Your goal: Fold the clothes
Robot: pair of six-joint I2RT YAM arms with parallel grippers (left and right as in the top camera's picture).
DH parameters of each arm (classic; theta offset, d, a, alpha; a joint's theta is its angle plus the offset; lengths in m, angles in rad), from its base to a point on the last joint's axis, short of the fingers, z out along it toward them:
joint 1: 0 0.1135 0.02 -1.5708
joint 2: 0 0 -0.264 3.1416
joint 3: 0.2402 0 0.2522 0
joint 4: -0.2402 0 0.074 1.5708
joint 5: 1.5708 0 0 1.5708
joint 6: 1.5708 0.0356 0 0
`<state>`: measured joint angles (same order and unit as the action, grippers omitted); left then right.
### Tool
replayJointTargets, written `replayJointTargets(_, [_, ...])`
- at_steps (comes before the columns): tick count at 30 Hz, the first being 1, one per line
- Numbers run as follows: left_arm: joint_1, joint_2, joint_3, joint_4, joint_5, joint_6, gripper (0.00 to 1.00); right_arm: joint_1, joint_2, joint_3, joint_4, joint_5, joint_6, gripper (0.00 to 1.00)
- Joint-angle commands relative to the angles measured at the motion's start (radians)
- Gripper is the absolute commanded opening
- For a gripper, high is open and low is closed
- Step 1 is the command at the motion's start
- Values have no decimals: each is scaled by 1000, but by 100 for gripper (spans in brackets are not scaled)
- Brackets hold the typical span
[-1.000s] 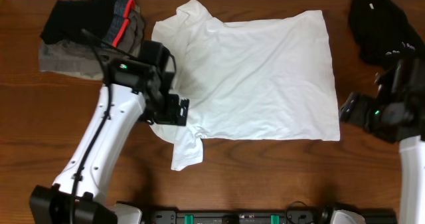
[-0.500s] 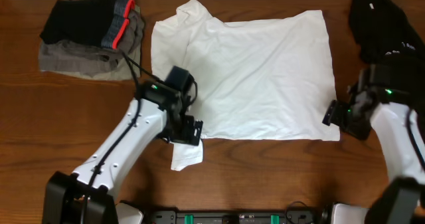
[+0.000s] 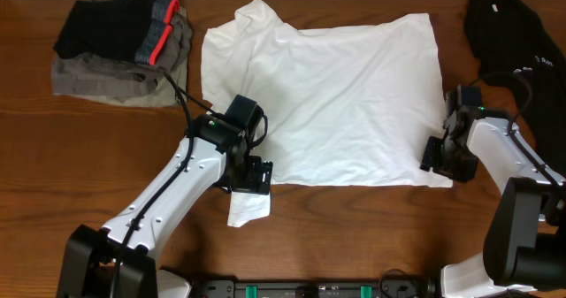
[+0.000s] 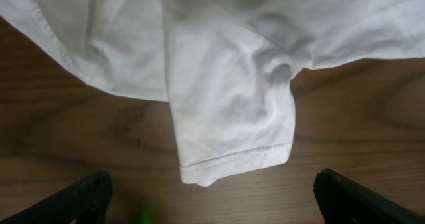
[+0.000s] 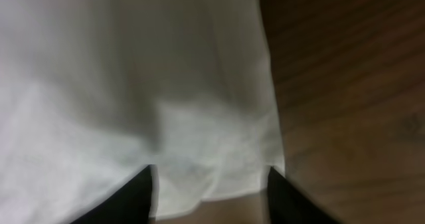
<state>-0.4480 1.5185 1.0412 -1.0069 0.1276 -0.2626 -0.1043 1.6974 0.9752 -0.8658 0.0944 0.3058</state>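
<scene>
The white T-shirt point(image 3: 345, 95) lies spread flat on the wooden table, chest side down, no logo showing. Its near sleeve point(image 3: 248, 205) sticks out toward the front edge and fills the left wrist view point(image 4: 229, 117). My left gripper point(image 3: 254, 176) hovers over that sleeve with its fingers wide open point(image 4: 212, 197) on either side of the sleeve hem. My right gripper point(image 3: 439, 159) is closing at the shirt's near right hem corner, its fingers straddling the white cloth point(image 5: 212, 184).
A stack of folded dark and grey clothes with a red stripe point(image 3: 124, 46) sits at the far left. A black garment point(image 3: 513, 37) lies at the far right. Bare wood point(image 3: 371, 236) runs along the front edge.
My left gripper moved right and toward the front, from the shirt's left edge down to the near sleeve. My right gripper moved left onto the shirt's right hem corner.
</scene>
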Motion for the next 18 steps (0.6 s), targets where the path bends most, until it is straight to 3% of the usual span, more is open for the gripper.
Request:
replayJointTargets(1, [0, 3, -12, 5, -9, -10, 98, 6, 6, -34, 34, 20, 16, 15])
replayJointTargets(2, [0, 3, -14, 7, -9, -10, 98, 6, 6, -43, 46, 11, 16, 2])
replayJointTargets(18, [0, 4, -60, 76, -24, -25, 98, -55, 6, -135, 117, 6, 24, 1])
